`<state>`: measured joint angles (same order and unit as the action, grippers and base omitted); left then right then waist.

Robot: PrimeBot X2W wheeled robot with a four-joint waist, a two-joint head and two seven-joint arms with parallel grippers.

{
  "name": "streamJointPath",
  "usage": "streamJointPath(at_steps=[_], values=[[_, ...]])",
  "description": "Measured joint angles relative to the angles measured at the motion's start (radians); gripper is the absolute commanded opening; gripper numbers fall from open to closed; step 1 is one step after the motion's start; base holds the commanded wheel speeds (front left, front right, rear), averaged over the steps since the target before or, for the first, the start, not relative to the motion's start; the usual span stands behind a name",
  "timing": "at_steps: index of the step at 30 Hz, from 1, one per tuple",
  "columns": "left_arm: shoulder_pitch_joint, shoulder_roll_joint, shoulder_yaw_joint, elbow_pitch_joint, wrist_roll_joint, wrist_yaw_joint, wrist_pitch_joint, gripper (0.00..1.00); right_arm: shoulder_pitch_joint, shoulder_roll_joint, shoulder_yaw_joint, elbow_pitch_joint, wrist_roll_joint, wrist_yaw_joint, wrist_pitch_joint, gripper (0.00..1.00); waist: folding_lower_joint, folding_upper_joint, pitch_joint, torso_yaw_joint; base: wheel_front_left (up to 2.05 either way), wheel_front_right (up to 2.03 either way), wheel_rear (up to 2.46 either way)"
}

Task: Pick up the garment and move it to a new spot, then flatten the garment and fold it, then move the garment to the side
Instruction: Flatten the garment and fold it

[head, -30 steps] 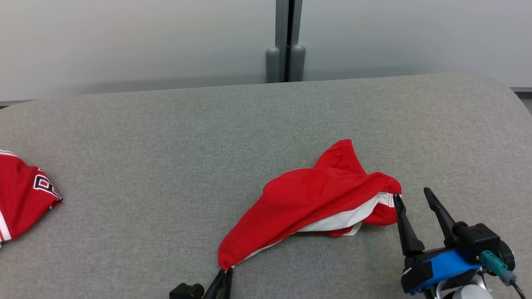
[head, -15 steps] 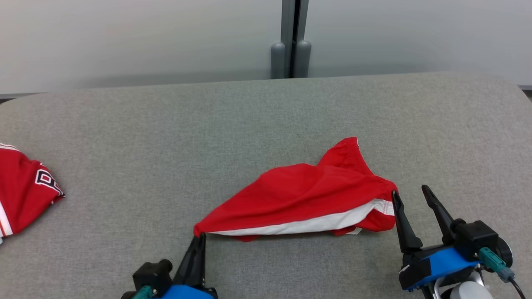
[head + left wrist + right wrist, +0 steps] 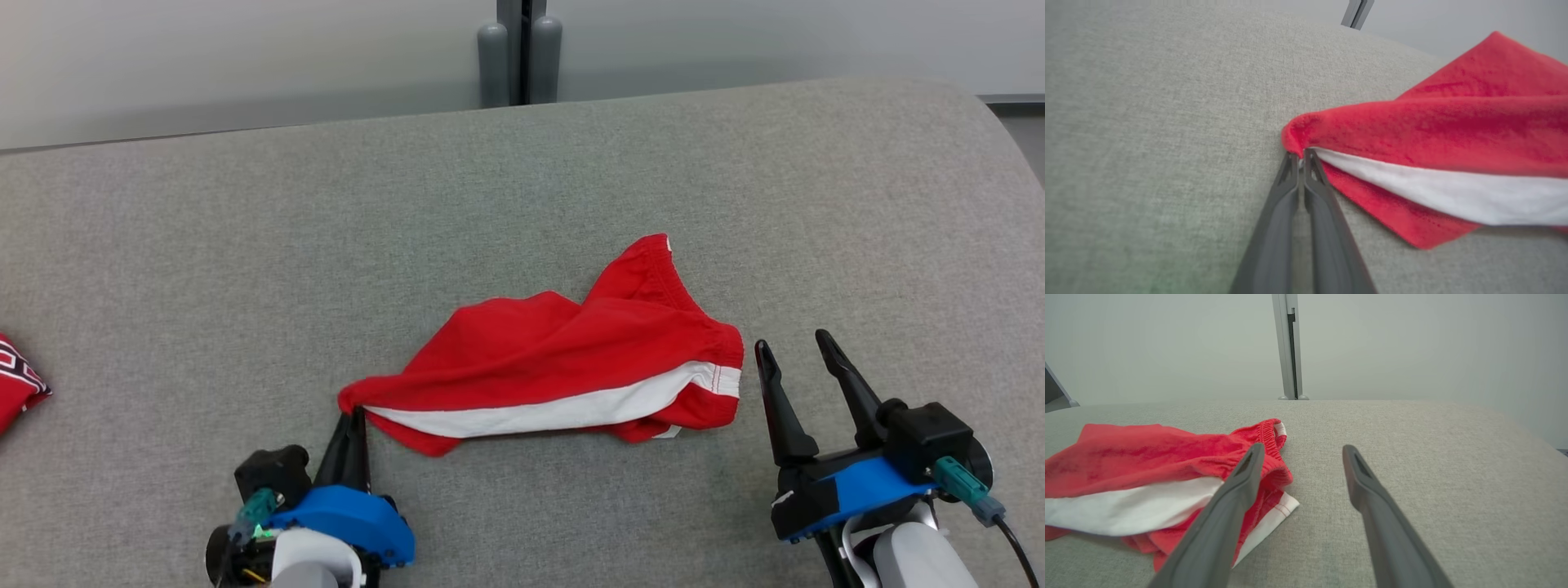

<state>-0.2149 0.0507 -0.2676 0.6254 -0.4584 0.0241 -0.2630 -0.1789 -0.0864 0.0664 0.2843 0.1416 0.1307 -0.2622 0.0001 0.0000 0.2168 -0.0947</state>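
Red shorts (image 3: 563, 363) with a white side stripe lie crumpled in the middle of the grey padded table (image 3: 245, 261). My left gripper (image 3: 353, 418) is shut on the shorts' left corner, and the left wrist view shows the closed fingertips pinching the cloth (image 3: 1412, 134) at its point (image 3: 1301, 155). My right gripper (image 3: 790, 347) stands open just right of the shorts' elastic waistband, not touching them. In the right wrist view its left finger (image 3: 1237, 490) overlaps the shorts (image 3: 1147, 461) and nothing lies between the two fingers.
A second red garment (image 3: 18, 384) with black-and-white lettering pokes in at the table's left edge. A grey post (image 3: 522, 49) stands against the pale wall behind the table. The table's right end curves away near the right gripper.
The left gripper has pulled the shorts' corner to the left, stretching the cloth out longer and flatter. The head camera has shifted. The right gripper stays open beside the waistband.
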Motion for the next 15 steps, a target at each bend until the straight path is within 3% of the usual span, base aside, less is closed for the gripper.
streamJointPath(at_steps=[2,3,4,5,9,15], values=[[-0.021,0.000,0.007,0.009,-0.002,0.008,0.000,0.00,-0.003,0.000,-0.002,0.000,0.002,0.000,0.000,1.00,0.0000,0.0000,0.004,-0.003,0.00,0.00,0.00],[-0.025,0.000,0.012,0.011,-0.003,0.012,0.000,0.25,-0.003,0.000,-0.004,0.000,0.002,0.000,0.000,1.00,0.0000,0.0000,0.004,-0.004,0.00,0.00,0.00],[-0.027,-0.001,0.020,0.010,0.001,0.021,0.000,0.87,-0.003,0.000,-0.004,0.001,0.002,0.000,0.000,1.00,0.0000,0.0001,0.004,-0.004,0.00,0.00,0.00],[-0.028,-0.001,0.026,0.009,0.003,0.029,0.000,1.00,-0.003,0.000,-0.005,0.002,0.002,0.000,0.000,1.00,0.0000,0.0001,0.002,-0.004,0.00,0.00,0.00],[-0.012,0.000,0.037,-0.007,0.007,0.031,0.000,1.00,0.000,0.004,-0.011,0.012,0.002,0.000,0.000,1.00,-0.0001,0.0001,-0.026,0.007,0.00,0.00,0.00],[0.070,0.000,0.105,-0.136,0.082,0.075,0.000,1.00,0.025,0.017,-0.014,0.005,0.000,0.000,0.000,1.00,-0.0002,0.0000,-0.081,0.031,0.00,0.00,0.00]])
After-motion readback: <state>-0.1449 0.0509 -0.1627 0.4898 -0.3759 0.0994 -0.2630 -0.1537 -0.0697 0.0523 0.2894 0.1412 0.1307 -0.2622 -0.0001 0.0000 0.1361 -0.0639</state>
